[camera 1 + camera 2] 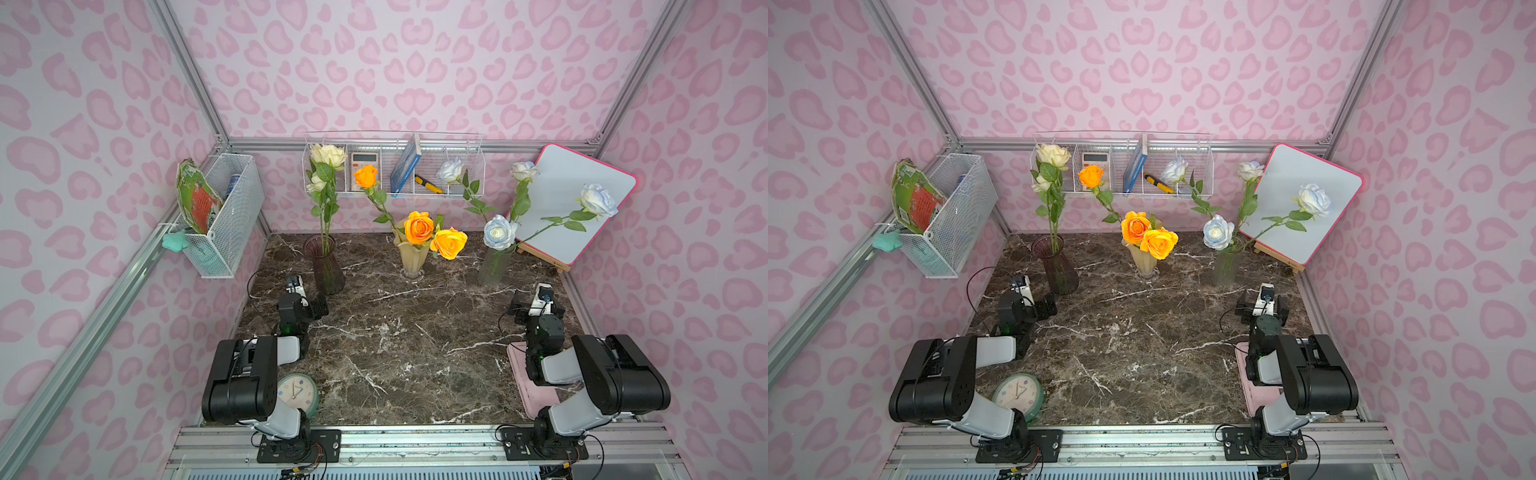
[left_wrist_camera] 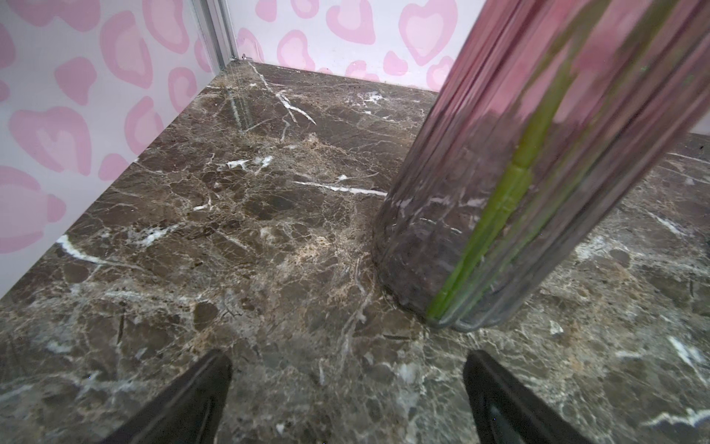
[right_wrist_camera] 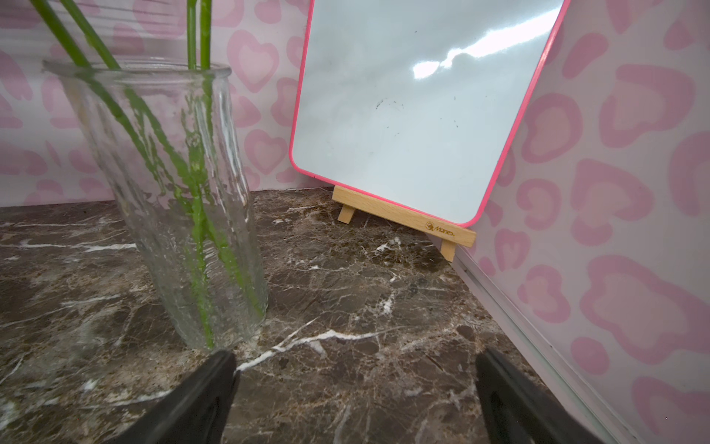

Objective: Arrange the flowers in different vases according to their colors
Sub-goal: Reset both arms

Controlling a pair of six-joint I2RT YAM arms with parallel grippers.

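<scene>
Sorting judged done: flowers [image 1: 419, 227] grouped by color in vases [image 1: 411, 257]; left hand [image 2: 347, 369] and right hand [image 3: 355, 369] spread, empty; retreat only.

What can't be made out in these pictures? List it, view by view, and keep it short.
- Clock: top views, partly covered by the left arm.
- Pink tray: top views, mostly under the right arm.
- Dark vase: left wrist view, neck and rose heads cut off by the frame edge.
- Clear vase: right wrist view, stems run out of frame; heads unseen.
- Calculator: digits too small.
</scene>
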